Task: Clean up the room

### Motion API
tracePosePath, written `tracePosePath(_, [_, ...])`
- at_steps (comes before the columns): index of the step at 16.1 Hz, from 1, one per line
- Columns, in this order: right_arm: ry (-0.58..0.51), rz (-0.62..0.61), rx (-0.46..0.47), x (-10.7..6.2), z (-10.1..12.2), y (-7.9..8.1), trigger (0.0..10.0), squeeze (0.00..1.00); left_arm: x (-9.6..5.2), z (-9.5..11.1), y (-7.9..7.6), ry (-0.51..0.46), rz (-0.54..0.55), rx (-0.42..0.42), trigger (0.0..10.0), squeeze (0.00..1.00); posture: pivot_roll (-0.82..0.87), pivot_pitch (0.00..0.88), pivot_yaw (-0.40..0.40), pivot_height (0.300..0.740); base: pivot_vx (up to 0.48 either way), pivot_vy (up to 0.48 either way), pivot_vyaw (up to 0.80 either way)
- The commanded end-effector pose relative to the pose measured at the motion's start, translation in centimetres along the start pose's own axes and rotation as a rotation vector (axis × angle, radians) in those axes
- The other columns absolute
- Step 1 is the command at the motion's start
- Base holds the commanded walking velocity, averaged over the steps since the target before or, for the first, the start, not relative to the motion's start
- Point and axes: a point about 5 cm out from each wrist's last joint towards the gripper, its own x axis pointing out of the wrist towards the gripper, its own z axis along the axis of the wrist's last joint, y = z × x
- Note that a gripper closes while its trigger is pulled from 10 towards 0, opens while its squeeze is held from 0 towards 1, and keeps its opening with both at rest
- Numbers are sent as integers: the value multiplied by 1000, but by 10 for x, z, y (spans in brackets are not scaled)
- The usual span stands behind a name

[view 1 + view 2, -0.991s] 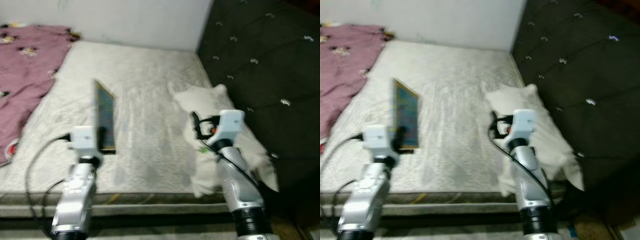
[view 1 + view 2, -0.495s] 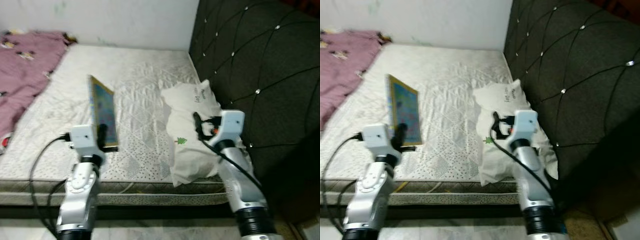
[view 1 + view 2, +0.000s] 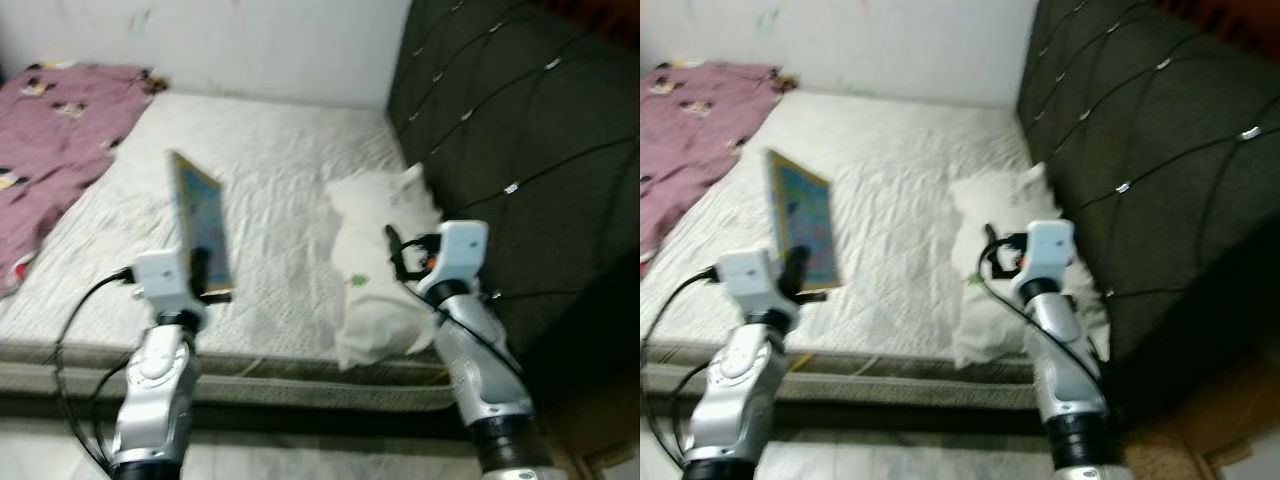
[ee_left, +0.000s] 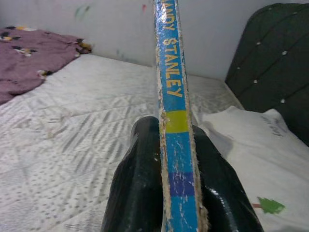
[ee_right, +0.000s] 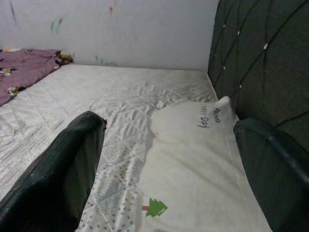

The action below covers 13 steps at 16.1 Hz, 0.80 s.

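Currently clamped in left hand (image 4: 166, 193): thin book (image 3: 200, 225), upright on edge, above near edge of bed (image 3: 270, 170). Best kept pinched firmly low, carried level. Right hand (image 5: 164, 159) spread wide, holding nothing, over pillow (image 3: 385, 270) by headboard (image 3: 500, 130).

1. Book (image 4: 175, 121): blue spine, yellow lettering, yellow and purple bands; cover blue with yellow edge.
2. Pillow (image 5: 203, 164): white, small green tree print, dark handwriting.
3. Mattress (image 3: 280, 180): white, quilted.
4. Blanket (image 3: 50, 140): mauve, cartoon figures.
5. Headboard (image 3: 1140, 130): dark, tufted diamonds.
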Motion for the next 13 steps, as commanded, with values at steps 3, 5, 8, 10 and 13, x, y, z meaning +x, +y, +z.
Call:
tracePosePath(3, [-19,15,-12,1,3,2,10000,0,1,13,-2,-71,-32,-4,10000,0,-55,27,-80,740,176,0,385])
tracePosePath(5, [-19,15,-12,1,3,2,10000,0,1,13,-2,-71,-32,-4,10000,0,-55,27,-80,740,277,0,681])
tracePosePath(8, [-13,10,-9,2,2,2,10000,0,1,13,-2,-72,-37,-9,10000,0,-52,26,-81,740,307,0,0])
tracePosePath(10, [-11,10,-9,2,2,2,10000,0,1,13,-2,-71,-39,-9,10000,0,-52,26,-81,740,317,0,0])
tracePosePath(13, [-8,9,-11,3,1,1,10000,0,2,12,-2,-66,-41,-9,10000,0,-50,21,-83,740,298,0,0])
